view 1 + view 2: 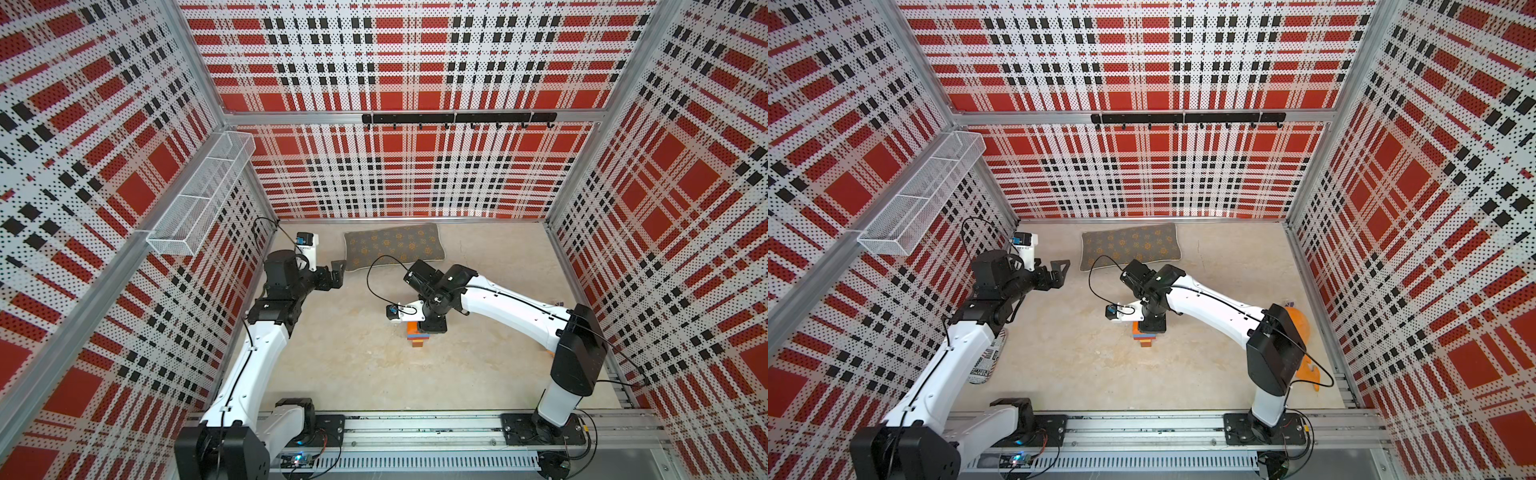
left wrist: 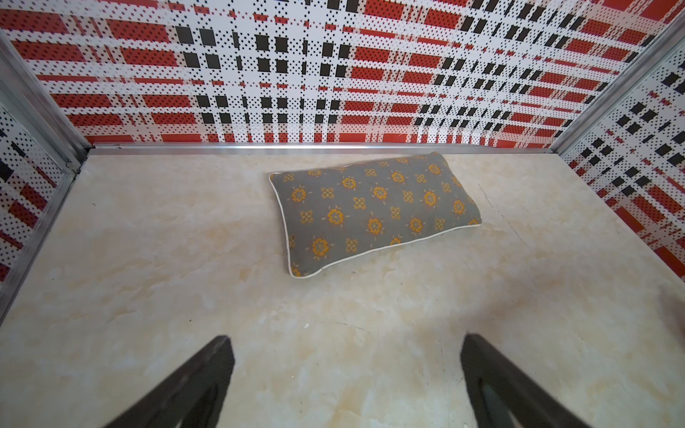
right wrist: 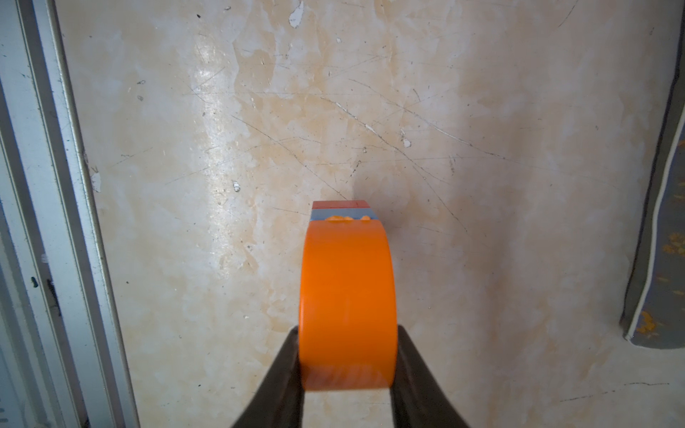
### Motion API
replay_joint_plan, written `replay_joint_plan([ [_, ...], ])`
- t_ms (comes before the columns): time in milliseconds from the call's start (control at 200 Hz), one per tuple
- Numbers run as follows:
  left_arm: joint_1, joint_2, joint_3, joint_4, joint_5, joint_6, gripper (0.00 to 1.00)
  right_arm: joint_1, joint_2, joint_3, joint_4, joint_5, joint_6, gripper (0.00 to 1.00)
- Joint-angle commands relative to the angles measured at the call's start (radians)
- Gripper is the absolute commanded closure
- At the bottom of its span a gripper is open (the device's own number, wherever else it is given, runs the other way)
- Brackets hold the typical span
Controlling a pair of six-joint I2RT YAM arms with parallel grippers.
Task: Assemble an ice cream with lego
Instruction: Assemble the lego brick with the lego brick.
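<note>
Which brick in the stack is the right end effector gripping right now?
The orange half-round plastic dome brick, the only curved one, clamped in the right end effector; the flat blue brick and red brick beyond it are ungripped.

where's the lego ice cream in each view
Top view: ice cream mid-table, mostly under right gripper.
Top view: ice cream there too.
Left wrist: not in it.
Right wrist: centre, orange dome held by the right gripper.
Shared landmark: grey flowered cushion, in all four.
</note>
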Motion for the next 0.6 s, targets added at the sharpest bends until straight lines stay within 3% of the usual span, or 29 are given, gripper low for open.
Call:
replay_joint_plan([
  [0, 0.006, 0.003, 0.019, -0.002, 0.006, 0.003, 0.01, 0.003, 0.076, -0.031, -0.032, 0.03, -0.001, 0.91],
  [596, 0.006, 0.005, 0.02, -0.003, 0.006, 0.004, 0.01, 0.012, 0.147, -0.023, -0.061, 0.07, 0.007, 0.91],
])
